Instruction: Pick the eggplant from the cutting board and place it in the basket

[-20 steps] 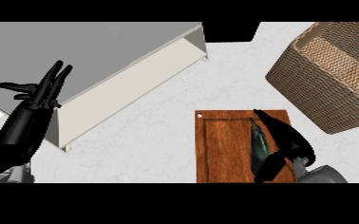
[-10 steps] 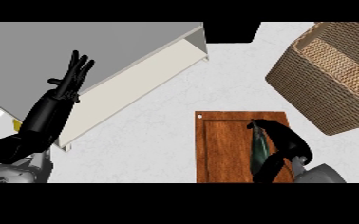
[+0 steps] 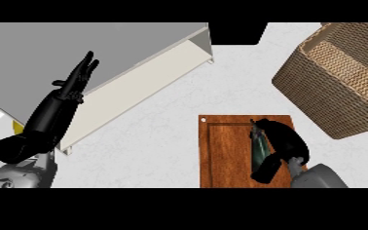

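A dark green-black eggplant (image 3: 257,148) lies lengthwise on the brown wooden cutting board (image 3: 224,153) at the lower middle-right. My right hand (image 3: 283,142) sits over it with fingers and thumb curled round it, hiding most of it. The woven wicker basket (image 3: 332,76) stands at the upper right, apart from the board. My left hand (image 3: 75,81) shows at the left with straight fingers pointing up, holding nothing.
A grey and cream box-like unit (image 3: 137,73) lies slanted across the upper left of the white counter (image 3: 158,131). A dark opening (image 3: 237,33) sits at the top edge. A small yellow thing (image 3: 16,127) peeks out at the far left.
My right hand's fingers have curled tighter round the eggplant on the board. My left forearm has swung up and to the right, the hand now higher over the grey unit.
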Robot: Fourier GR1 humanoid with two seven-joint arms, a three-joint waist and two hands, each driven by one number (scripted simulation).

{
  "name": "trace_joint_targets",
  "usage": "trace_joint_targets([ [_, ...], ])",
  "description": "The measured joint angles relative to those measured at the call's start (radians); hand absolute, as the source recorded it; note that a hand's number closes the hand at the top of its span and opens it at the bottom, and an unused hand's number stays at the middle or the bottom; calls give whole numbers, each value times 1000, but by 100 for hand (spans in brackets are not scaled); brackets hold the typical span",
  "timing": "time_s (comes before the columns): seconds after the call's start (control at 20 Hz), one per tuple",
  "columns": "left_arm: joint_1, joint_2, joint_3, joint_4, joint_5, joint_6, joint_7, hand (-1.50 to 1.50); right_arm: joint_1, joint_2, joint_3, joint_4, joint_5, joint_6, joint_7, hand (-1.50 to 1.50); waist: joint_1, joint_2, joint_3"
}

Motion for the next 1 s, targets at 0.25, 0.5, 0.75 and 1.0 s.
trace_joint_targets([
  [0.25, -7, -6, -10, -2, -6, -9, -1, 0, -169, 127, -46, 113, 140, -142, 244, 150, 26, 16, 9],
  [0.5, -11, -9, -10, -3, -4, -19, 3, 0, -336, 234, -73, 275, 285, -294, 389, 150, 35, 21, 13],
  [0.75, -14, -12, -3, 4, -5, -25, 2, 0, -438, 327, -132, 353, 328, -454, 399, 150, 27, 20, 15],
  [1.0, -8, -20, 3, 9, -20, -13, -1, 0, -521, 374, -168, 292, 375, -624, 384, 150, 13, 17, 16],
])
